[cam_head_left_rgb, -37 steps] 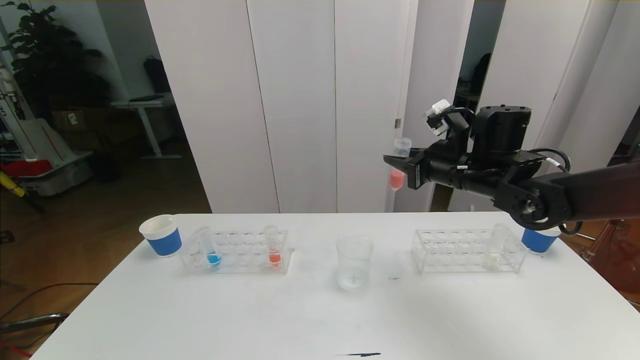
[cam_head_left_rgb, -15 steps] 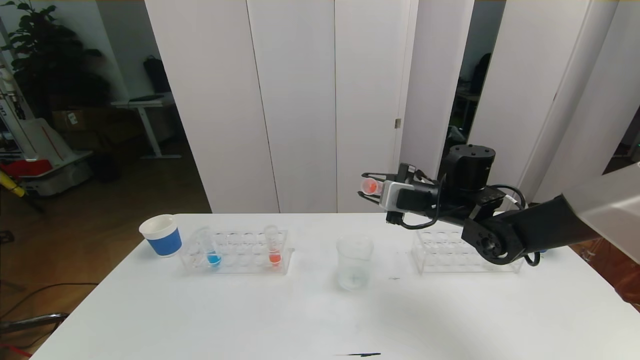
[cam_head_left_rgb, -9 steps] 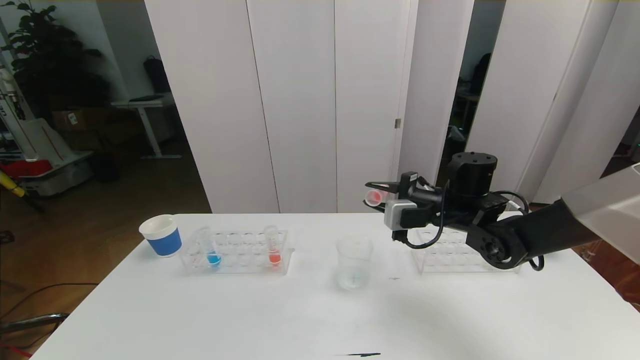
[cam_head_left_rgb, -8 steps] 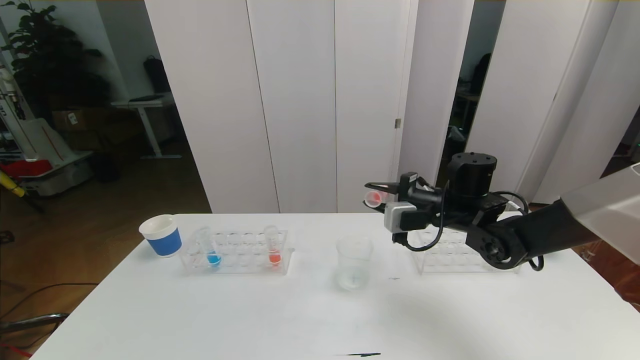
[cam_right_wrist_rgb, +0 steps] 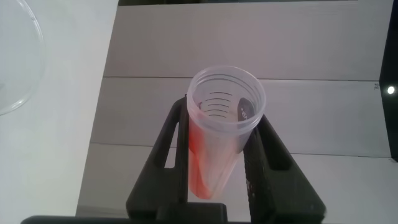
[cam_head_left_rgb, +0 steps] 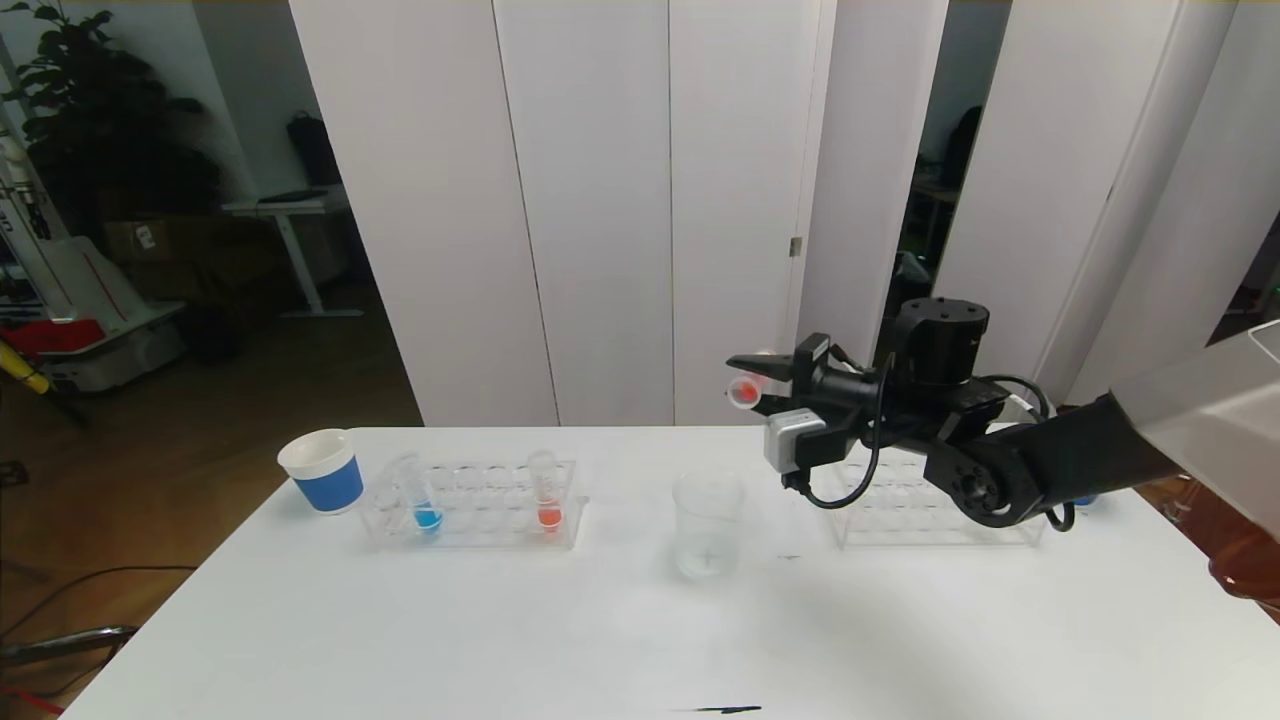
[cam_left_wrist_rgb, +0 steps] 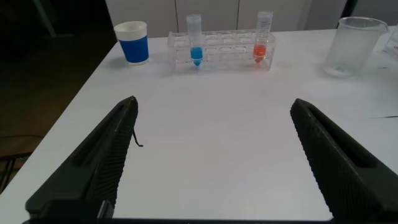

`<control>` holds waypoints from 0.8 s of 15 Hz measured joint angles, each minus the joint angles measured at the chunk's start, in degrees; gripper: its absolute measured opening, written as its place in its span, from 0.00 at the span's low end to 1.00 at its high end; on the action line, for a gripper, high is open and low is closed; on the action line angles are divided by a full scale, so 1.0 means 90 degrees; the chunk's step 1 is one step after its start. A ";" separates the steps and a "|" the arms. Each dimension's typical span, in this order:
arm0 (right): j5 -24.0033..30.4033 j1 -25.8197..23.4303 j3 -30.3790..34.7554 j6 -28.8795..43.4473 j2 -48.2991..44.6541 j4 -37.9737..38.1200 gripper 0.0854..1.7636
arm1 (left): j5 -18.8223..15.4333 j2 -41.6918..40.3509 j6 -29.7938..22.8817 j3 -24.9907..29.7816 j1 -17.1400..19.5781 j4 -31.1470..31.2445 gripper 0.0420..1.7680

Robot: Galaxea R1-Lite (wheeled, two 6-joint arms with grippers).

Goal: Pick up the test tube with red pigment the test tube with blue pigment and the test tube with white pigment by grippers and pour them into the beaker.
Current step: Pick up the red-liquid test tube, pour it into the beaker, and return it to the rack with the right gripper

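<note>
My right gripper [cam_head_left_rgb: 748, 385] is shut on the test tube with red pigment [cam_head_left_rgb: 745, 391], which lies tipped on its side in the air. It hangs above and slightly right of the clear beaker [cam_head_left_rgb: 708, 525]. In the right wrist view the tube [cam_right_wrist_rgb: 217, 124] sits between the two black fingers, open mouth toward the camera, red pigment along one wall; the beaker's rim [cam_right_wrist_rgb: 18, 62] shows at the edge. The test tube with blue pigment [cam_head_left_rgb: 425, 500] and another red-tipped tube [cam_head_left_rgb: 546, 495] stand in the left rack. The test tube with white pigment is hidden behind my right arm. My left gripper [cam_left_wrist_rgb: 212, 102] hangs open over bare table.
A blue paper cup [cam_head_left_rgb: 322, 470] stands left of the left rack [cam_head_left_rgb: 470, 505]. The right rack [cam_head_left_rgb: 900, 505] is partly covered by my right arm. A small black mark [cam_head_left_rgb: 725, 709] lies near the table's front edge. The left wrist view shows cup [cam_left_wrist_rgb: 132, 42], rack tubes and beaker [cam_left_wrist_rgb: 356, 46] farther off.
My right gripper has come down and leftward toward the beaker with the red tube. The tube has turned from upright to lying on its side. The left gripper stays open.
</note>
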 joint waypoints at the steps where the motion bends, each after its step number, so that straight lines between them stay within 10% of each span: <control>1: 0.0003 0.0004 -0.0064 -0.0119 0.0046 0.0005 0.30 | -0.0003 0.0000 0.0000 0.0000 0.0000 0.0000 0.99; 12: -0.0009 0.0001 -0.0615 -0.0639 0.0454 -0.0004 0.30 | -0.0003 0.0000 0.0000 0.0000 0.0000 0.0000 0.99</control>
